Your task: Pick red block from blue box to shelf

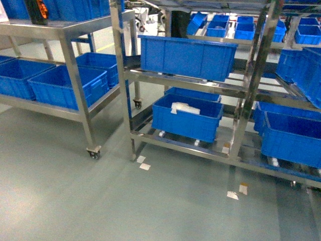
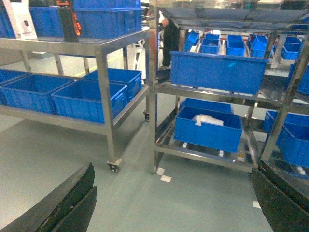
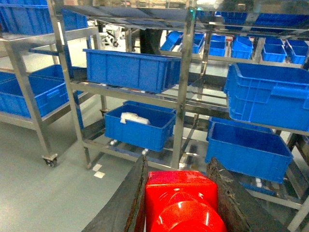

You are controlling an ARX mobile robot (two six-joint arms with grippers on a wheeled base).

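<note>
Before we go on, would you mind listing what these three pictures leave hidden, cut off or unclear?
- Small glossy red plastic block, right wrist view: lower part cut off by the bottom edge, sides covered by the right gripper fingers.
- Left gripper, left wrist view: only dark finger edges in the corners; tips in view, the rest out of frame.
- Both arms: absent from the head view.
- Turquoise box: in no view.
- White bundle in the lower dark blue ribbed crate: too blurred to identify.

Red block (image 3: 181,203): glossy plastic, bright highlights. Shelf (image 1: 241,88): shiny steel posts and rails. Crates (image 1: 186,56) on it: matt blue plastic. Floor (image 1: 100,201) below: smooth, slight sheen.
</note>
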